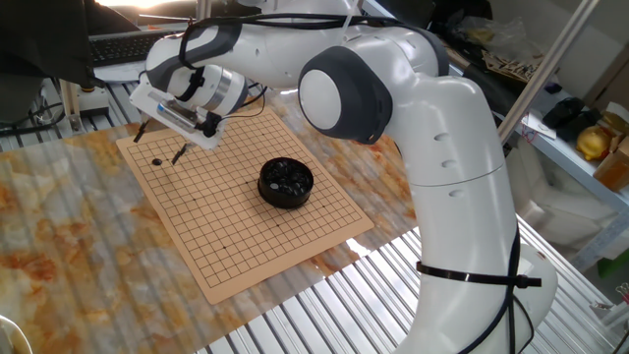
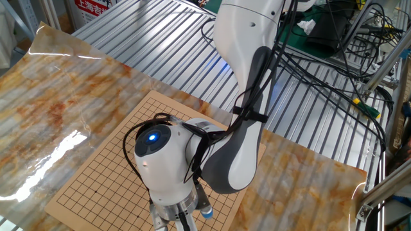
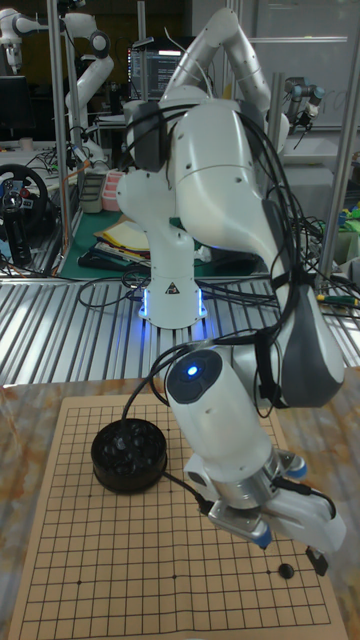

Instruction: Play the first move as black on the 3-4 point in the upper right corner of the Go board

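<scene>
A small black stone (image 1: pixel 156 161) lies on a line crossing of the wooden Go board (image 1: pixel 246 246), a few lines in from the far-left corner in one fixed view. My gripper (image 1: pixel 159 144) hangs just above it, open, one finger on each side of the stone and neither touching it. In the tall fixed view the black stone (image 3: pixel 286 571) sits near the board's lower right corner, with one dark fingertip (image 3: pixel 318 560) beside it. The other fixed view hides the stone behind the wrist. I cannot count the lines finely enough to confirm the 3-4 point.
A round black bowl (image 1: pixel 286 183) of black stones stands near the middle of the board, also visible as the bowl (image 3: pixel 127 455) at the left. The arm's large white links arch over the board (image 2: pixel 96 173). Ribbed metal tabletop surrounds the marbled mat.
</scene>
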